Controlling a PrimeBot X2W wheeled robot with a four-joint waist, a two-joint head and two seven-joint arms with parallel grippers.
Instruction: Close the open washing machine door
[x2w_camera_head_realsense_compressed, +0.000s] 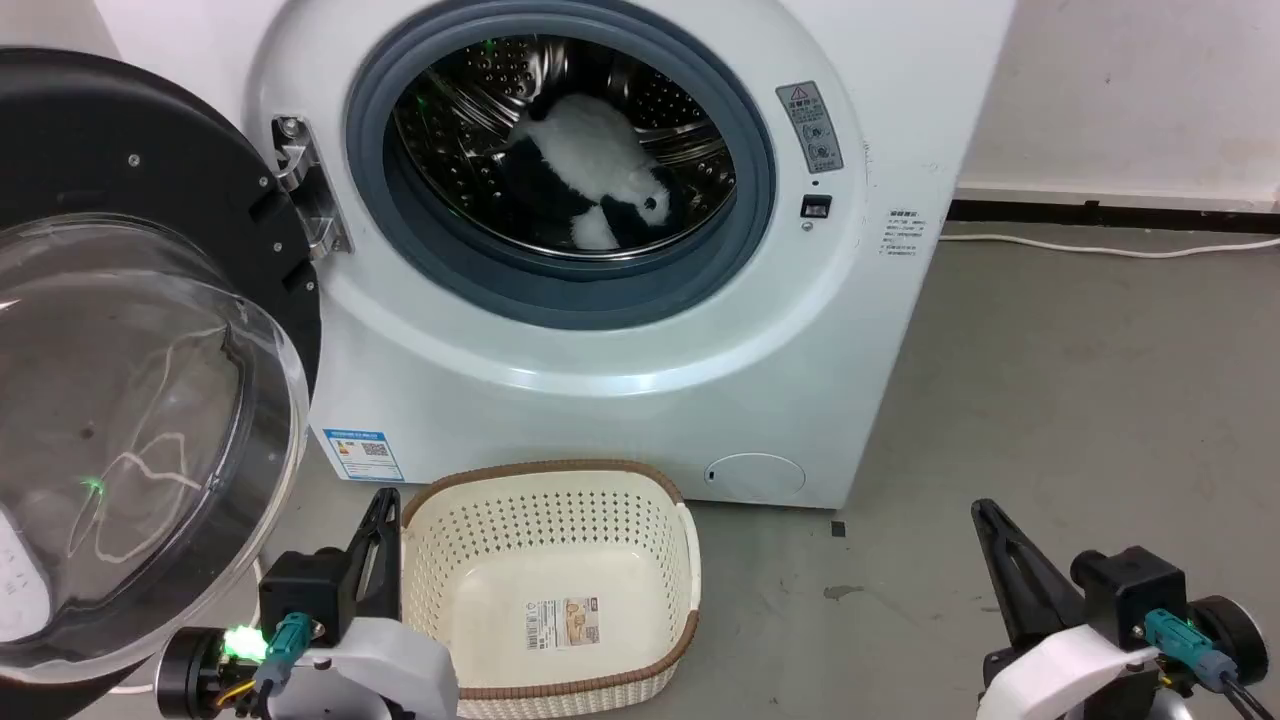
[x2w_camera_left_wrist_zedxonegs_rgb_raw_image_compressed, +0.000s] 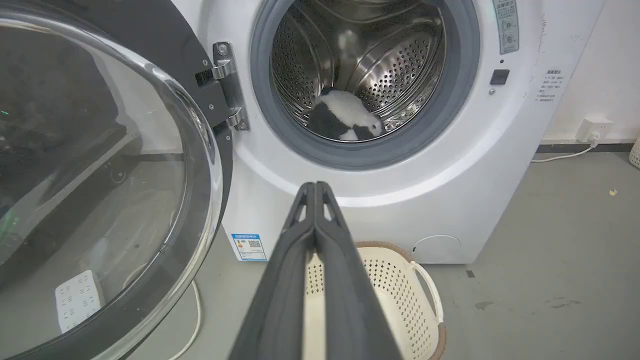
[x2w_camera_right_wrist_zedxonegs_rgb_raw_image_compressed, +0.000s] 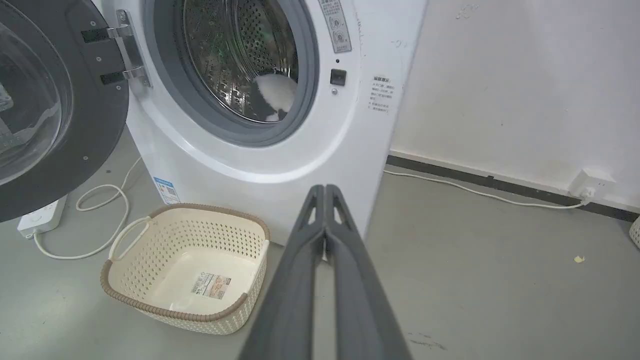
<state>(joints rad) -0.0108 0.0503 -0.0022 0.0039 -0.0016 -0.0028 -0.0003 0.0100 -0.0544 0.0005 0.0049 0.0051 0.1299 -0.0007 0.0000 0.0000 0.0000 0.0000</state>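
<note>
1. Up and left of the left tool (x2w_camera_head_realsense_compressed: 384, 505), head view: the washing machine door (x2w_camera_head_realsense_compressed: 140, 380), swung wide, with its glass bowl bulging toward the tool's side. The hinge (x2w_camera_head_realsense_compressed: 305, 190) on the washing machine (x2w_camera_head_realsense_compressed: 620, 420) sits ahead of the tool and slightly left. Tool fingers are pressed together, nothing held. The right tool (x2w_camera_head_realsense_compressed: 988, 520) is well apart to the right, fingers also together and empty.
2. Left wrist view: the door (x2w_camera_left_wrist_zedxonegs_rgb_raw_image_compressed: 100, 175) lies left of the tool (x2w_camera_left_wrist_zedxonegs_rgb_raw_image_compressed: 316, 189), and the drum mouth (x2w_camera_left_wrist_zedxonegs_rgb_raw_image_compressed: 360, 80) is ahead, just right of the tips. The closing swing runs left to right about the hinge. The tool faces the inner side, so it likely has to get round the free rim first.
3. Right wrist view: the door (x2w_camera_right_wrist_zedxonegs_rgb_raw_image_compressed: 55, 100) is far left of the tool (x2w_camera_right_wrist_zedxonegs_rgb_raw_image_compressed: 325, 191), with the basket (x2w_camera_right_wrist_zedxonegs_rgb_raw_image_compressed: 150, 220) between them. The left arm is clearly nearer, so I'd use it.
</note>
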